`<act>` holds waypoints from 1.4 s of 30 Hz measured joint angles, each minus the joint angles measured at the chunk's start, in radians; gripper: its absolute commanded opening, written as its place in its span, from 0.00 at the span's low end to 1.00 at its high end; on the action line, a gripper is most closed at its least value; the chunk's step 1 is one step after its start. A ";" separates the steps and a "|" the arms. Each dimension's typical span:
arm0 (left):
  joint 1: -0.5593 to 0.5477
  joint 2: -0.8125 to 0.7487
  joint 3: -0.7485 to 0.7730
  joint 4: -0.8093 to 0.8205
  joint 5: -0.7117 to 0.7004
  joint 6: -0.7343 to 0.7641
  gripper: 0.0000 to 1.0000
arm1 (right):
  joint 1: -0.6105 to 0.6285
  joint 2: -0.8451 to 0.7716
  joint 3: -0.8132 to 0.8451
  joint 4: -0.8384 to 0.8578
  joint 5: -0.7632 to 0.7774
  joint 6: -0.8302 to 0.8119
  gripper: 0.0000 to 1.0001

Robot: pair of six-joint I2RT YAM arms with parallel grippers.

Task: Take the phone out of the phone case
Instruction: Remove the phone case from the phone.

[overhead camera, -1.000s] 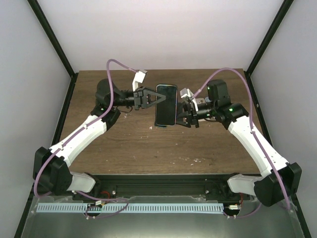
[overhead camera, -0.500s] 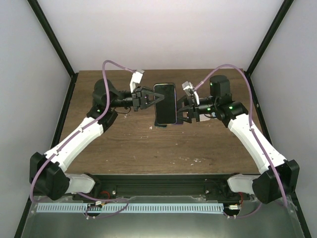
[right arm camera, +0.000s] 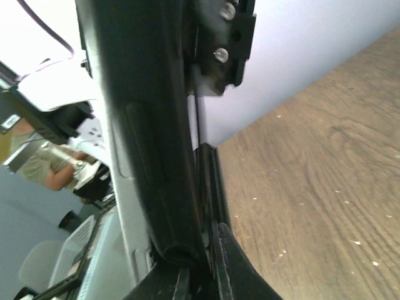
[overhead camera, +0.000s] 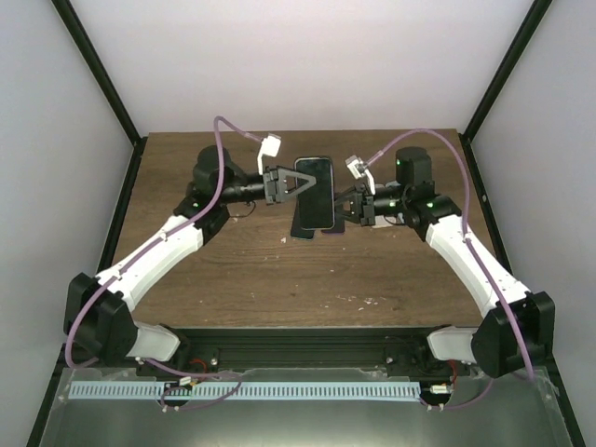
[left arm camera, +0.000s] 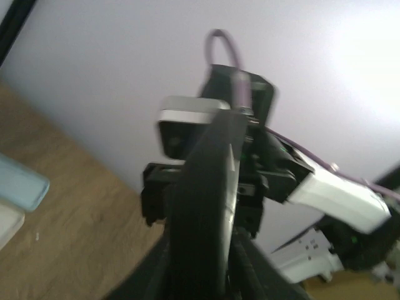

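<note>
Separating the black glossy phone [overhead camera: 314, 186] from its dark matte phone case [overhead camera: 300, 233] appears to be the step in hand; both are held aloft over the far middle of the brown wooden desk [overhead camera: 279, 270]. The left fingers [overhead camera: 291, 179] are opening at the phone's left edge, the right fingers [overhead camera: 352, 207] clamped on the case's right side. Next, a steady pull apart is judged needed to free it.
</note>
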 measured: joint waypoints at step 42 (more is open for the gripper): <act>-0.765 0.221 -0.101 -0.489 -1.328 0.528 0.48 | 0.003 -0.060 -0.407 -0.449 0.673 0.370 0.01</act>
